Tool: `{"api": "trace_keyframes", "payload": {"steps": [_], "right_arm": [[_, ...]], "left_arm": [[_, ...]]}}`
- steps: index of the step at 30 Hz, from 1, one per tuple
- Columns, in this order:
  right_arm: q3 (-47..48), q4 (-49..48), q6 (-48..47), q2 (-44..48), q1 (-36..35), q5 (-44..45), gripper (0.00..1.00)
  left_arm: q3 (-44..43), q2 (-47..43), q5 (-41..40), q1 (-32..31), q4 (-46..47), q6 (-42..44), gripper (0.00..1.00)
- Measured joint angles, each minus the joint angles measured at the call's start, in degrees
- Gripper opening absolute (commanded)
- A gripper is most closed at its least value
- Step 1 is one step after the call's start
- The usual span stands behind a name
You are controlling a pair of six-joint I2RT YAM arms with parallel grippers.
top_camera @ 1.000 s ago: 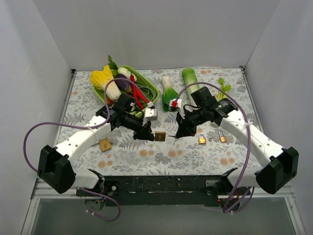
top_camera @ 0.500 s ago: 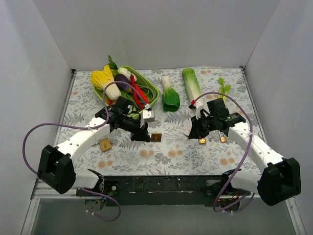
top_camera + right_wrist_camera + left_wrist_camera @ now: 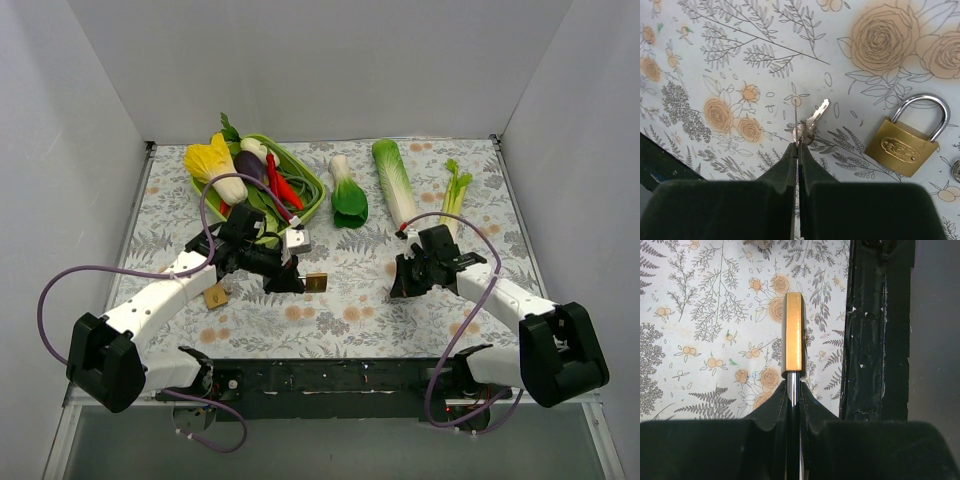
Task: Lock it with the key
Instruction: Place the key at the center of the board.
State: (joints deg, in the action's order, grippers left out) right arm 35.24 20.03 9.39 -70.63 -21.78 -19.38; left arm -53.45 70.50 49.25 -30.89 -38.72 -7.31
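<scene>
My left gripper point(image 3: 288, 279) is shut on the steel shackle of a brass padlock point(image 3: 317, 282). The left wrist view shows that padlock point(image 3: 793, 332) edge-on, sticking out past the fingertips point(image 3: 780, 402) above the floral cloth. My right gripper point(image 3: 398, 286) is low over the cloth and shut on the key. In the right wrist view, a thin metal edge point(image 3: 796, 117) runs up from the closed jaws, and a small silver key point(image 3: 816, 116) hangs beside it. The two grippers are well apart.
A second brass padlock point(image 3: 905, 146) lies flat beside the right gripper. Another padlock point(image 3: 214, 296) lies by the left arm. A green basket point(image 3: 311, 184) of vegetables, a bok choy point(image 3: 348, 196), a cabbage point(image 3: 394, 180) and celery are behind. A black rail point(image 3: 872, 330) edges the table.
The right gripper has swung right, away from the held padlock, and dropped low beside the loose padlocks. The left gripper has drifted slightly left with its padlock.
</scene>
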Motion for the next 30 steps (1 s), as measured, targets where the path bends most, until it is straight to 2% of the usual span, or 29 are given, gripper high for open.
{"api": "trace_keyframes", "payload": {"steps": [15, 16, 18, 19, 20, 22, 30], "right_arm": [[-0.9, -8.3, 3.8, -5.3, 3.0, 2.4, 0.03], [-0.9, -8.4, 3.8, -5.5, 3.0, 2.2, 0.15], [-0.9, -8.4, 3.9, -5.5, 3.0, 1.7, 0.28], [-0.9, -8.3, 3.9, -5.5, 3.0, 1.6, 0.41], [-0.9, -8.2, 4.0, -5.5, 3.0, 1.3, 0.46], [-0.8, -8.0, 3.9, -5.4, 3.0, 0.9, 0.55], [5.6, -3.1, -1.8, -0.6, 3.0, -2.1, 0.72]], "left_arm": [[2.2, -0.1, -0.2, 0.0, 2.2, -1.9, 0.0], [2.3, -0.1, -0.2, 0.0, 2.3, -2.0, 0.0], [2.3, -0.1, -0.2, 0.0, 2.6, -2.1, 0.0], [2.3, -0.1, -0.2, 0.0, 2.8, -2.3, 0.0], [2.3, -0.1, 0.0, 0.0, 3.0, -2.6, 0.0], [2.3, -0.1, 0.4, 0.0, 3.0, -3.3, 0.0], [0.1, 4.5, 4.3, 0.0, 1.9, -10.6, 0.0]]}}
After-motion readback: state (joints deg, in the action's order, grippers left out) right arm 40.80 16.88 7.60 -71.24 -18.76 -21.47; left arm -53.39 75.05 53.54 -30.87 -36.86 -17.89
